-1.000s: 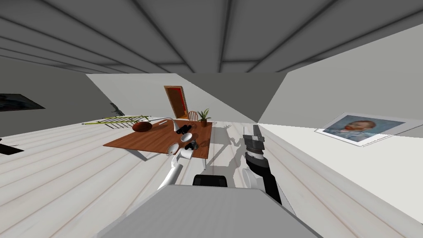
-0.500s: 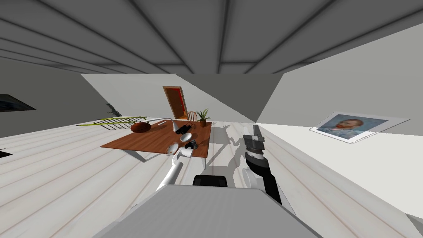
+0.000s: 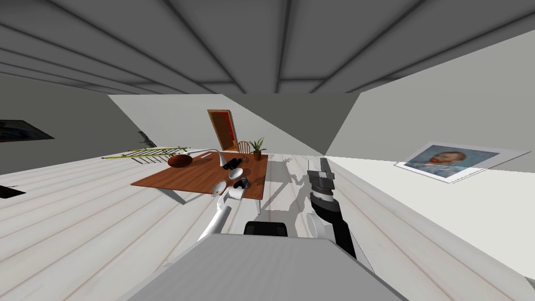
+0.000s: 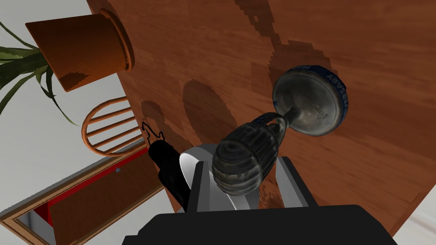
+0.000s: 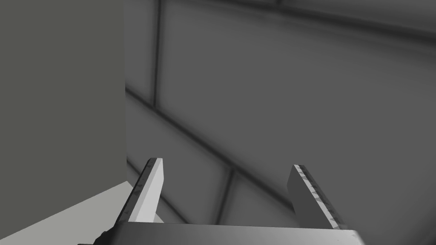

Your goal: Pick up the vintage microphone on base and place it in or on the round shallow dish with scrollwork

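**Microphone** [image 4: 255, 144]: vintage pattern, dull dark metal. It has an oval ribbed grille head, a short neck and a round domed base with a blue lettered rim. It sits at the near right part of the desk [image 3: 172, 180]. The head lies between the blades of the left claw [image 4: 243, 170], which is clenched on its sides. Whether the base touches the wood cannot be told.

**Desk**: a flat rectangular top of reddish-brown wood grain.

**Far white dish** [image 3: 235, 173] and **near white dish** [image 3: 218, 186]: both round, shallow and plain white, just beside the microphone. Which one carries scrollwork cannot be told.

**Binoculars** [image 4: 168, 168]: black, touching the far white dish.

**Plant pot** [image 4: 85, 49]: terracotta, tapered, holding long green leaves.

**Brown ball** [image 3: 179, 160]: oval, at the far left of the desk.

**Right claw** [image 5: 225, 191]: released, its blades well apart, raised beside the desk.
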Controlling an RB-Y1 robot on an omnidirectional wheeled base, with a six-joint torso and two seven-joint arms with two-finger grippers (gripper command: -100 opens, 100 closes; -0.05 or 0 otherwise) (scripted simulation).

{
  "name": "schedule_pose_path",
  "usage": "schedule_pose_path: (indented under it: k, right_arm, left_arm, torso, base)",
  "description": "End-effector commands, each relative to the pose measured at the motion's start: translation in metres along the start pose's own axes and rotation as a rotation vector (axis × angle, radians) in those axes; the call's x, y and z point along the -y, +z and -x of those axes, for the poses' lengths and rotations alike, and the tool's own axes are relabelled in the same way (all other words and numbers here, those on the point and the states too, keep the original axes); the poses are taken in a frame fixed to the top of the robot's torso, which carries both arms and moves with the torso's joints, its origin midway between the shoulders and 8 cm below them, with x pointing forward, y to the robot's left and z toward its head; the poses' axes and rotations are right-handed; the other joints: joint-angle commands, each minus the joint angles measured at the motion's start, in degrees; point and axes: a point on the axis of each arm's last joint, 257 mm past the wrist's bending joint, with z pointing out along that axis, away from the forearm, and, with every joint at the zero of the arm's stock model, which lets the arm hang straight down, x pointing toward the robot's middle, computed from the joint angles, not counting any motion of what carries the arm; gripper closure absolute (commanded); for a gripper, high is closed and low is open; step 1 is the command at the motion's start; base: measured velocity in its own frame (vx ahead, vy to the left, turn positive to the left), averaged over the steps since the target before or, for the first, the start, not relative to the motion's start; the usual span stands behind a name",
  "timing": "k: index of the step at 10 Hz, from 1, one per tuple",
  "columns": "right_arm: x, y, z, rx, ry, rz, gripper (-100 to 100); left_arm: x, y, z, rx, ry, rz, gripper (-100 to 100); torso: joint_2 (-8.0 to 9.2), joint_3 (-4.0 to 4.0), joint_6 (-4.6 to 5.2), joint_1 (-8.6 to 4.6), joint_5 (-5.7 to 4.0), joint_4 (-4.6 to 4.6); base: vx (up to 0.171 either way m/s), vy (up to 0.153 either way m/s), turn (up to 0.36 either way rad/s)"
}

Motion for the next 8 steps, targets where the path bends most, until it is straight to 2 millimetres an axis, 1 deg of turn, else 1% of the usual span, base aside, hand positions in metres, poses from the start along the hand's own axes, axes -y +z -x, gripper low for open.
schedule_pose_path:
  k: [1, 8]
  right_arm:
    - [0.000, 0.000, 0.000, 0.000, 0.000, 0.000, 0]
    - [0.000, 0.000, 0.000, 0.000, 0.000, 0.000, 0]
  left_arm:
    - [-0.003, -0.007, -0.007, -0.009, 0.011, 0.000, 100]
    - [-0.016, -0.043, -0.036, -0.053, 0.044, -0.003, 100]
  torso:
    - [0.00, 0.00, 0.00, 0.00, 0.00, 0.00]
    - [-0.07, -0.03, 0.06, -0.05, -0.01, 0.01]
  base:
    - [0.069, 0.007, 0.116]
    - [0.049, 0.003, 0.080]
